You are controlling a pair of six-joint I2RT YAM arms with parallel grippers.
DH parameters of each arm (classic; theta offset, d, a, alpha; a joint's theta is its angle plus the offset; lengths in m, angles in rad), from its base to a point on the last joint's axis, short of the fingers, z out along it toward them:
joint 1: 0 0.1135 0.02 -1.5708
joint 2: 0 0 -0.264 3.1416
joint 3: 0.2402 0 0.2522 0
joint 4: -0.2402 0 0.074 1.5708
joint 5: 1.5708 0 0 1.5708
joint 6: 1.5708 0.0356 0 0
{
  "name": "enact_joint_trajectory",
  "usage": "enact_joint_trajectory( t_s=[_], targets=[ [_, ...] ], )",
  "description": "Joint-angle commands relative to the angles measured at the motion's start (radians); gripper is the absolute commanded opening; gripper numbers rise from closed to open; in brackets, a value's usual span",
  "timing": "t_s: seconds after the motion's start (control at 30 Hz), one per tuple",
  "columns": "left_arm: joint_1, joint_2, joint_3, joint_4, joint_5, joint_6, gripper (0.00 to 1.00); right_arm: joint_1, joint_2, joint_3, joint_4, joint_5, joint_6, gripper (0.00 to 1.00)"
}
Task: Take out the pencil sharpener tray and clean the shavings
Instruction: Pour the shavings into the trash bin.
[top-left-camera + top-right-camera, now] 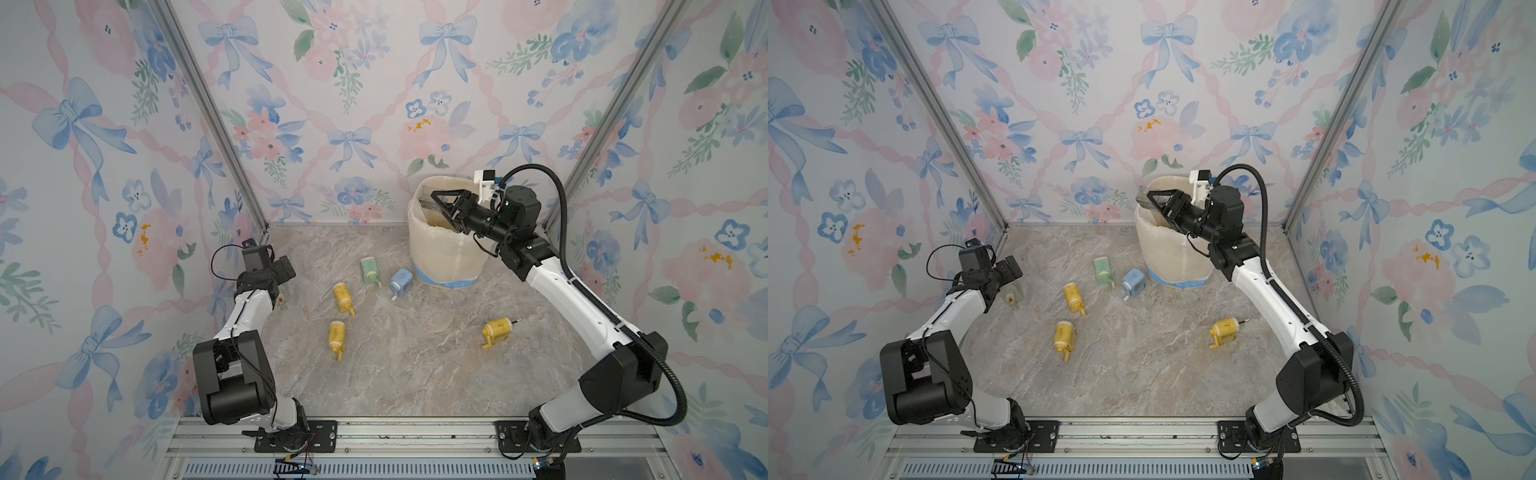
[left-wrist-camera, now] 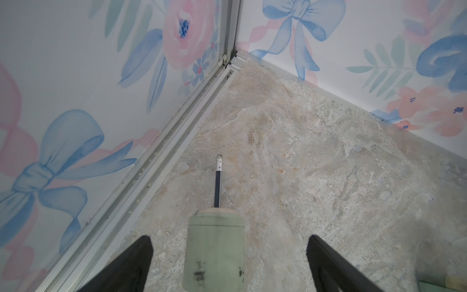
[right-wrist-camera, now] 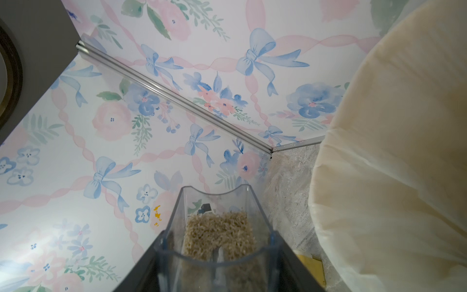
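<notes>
Your left arm (image 1: 951, 307) hides most of the pale green sharpener (image 1: 1011, 293) in the top left view; the tray (image 3: 259, 222) is cropped at its near end.

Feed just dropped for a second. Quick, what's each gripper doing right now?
Left gripper: open, fingers well above the green sharpener, not touching it.
Right gripper: closed on the clear tray of shavings.

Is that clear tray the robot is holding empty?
No, in the right wrist view the clear tray holds a heap of brown shavings.
</notes>
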Motion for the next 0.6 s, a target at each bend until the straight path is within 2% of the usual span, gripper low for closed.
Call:
enact_joint_trajectory(
  t_s=[0.0, 0.13, 0.43, 0.5, 0.57],
  targets=[
    [-0.005, -0.048, -0.024, 0.022, 0.013, -0.024, 0.98, -0.023, 0.017, 0.032, 0.066, 0.004, 0.155, 0.54],
    [-0.005, -0.074, -0.030, 0.035, 0.027, -0.028, 0.98, -0.048, 0.031, 0.015, 0.130, 0.013, 0.310, 0.53],
    [-0.005, -0.082, -0.036, 0.050, 0.059, -0.030, 0.98, -0.063, 0.119, -0.066, 0.387, 0.108, 0.761, 0.51],
    [-0.005, -0.079, -0.035, 0.054, 0.070, -0.031, 0.98, -0.052, 0.135, -0.088, 0.466, 0.159, 0.859, 0.48],
    [-0.005, -0.078, -0.036, 0.055, 0.074, -0.029, 0.98, -0.043, 0.121, -0.106, 0.468, 0.216, 0.896, 0.47]
  ],
)
